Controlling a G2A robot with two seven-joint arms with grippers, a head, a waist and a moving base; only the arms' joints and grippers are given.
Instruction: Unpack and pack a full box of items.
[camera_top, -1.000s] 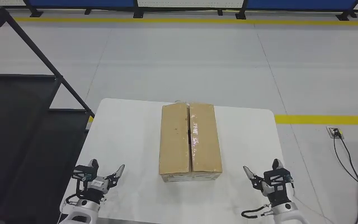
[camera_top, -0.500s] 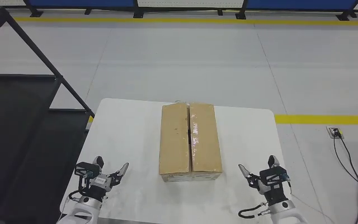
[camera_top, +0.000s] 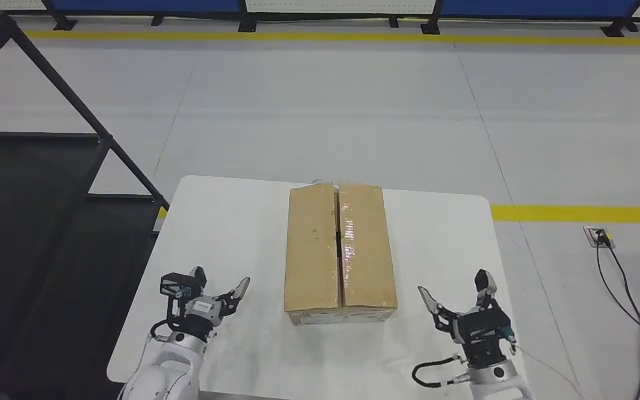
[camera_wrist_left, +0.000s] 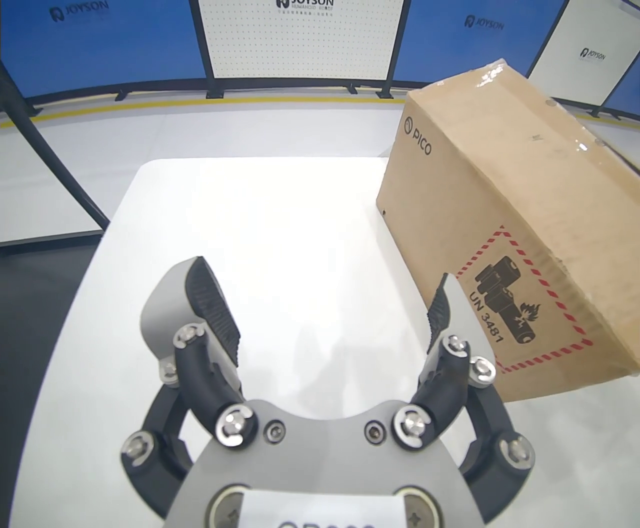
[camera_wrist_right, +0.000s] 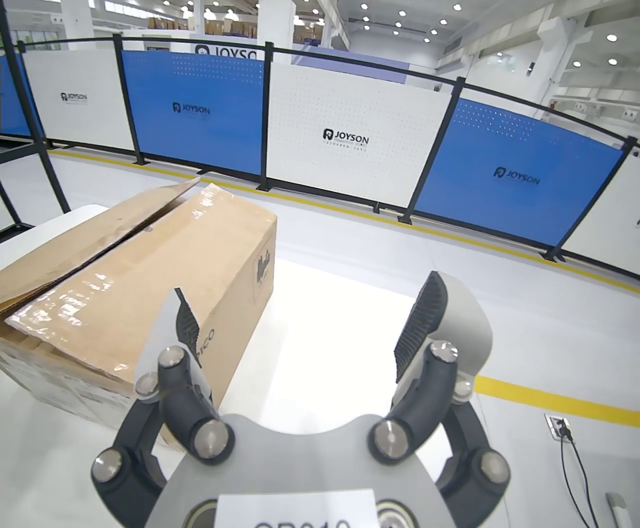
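- Left claw (camera_top: 221, 279) has its fingers wide apart and holds nothing, and the right claw (camera_top: 452, 285) is the same. Each one hovers over the near edge of the table (camera_top: 230, 220), one on each side of the box (camera_top: 340, 250), without touching it.
- And the box, where does it stand?
- It stands in the middle of the table, with its long side pointing away from the robot. Its two top flaps meet at a seam (camera_top: 338, 240) along the length. In the right wrist view one flap (camera_wrist_right: 100, 235) is lifted a little at the far end.
- How will it handle, in your opinion?
- It is cardboard, so stiff at the walls and corners but softer on the flaps. If it is full, I expect it is heavy, so better not to lift it. What seems to be shiny tape (camera_wrist_right: 165, 280) could make the top slippery. I would take hold at the free edge of the lifted flap, near the seam, and fold it outward.
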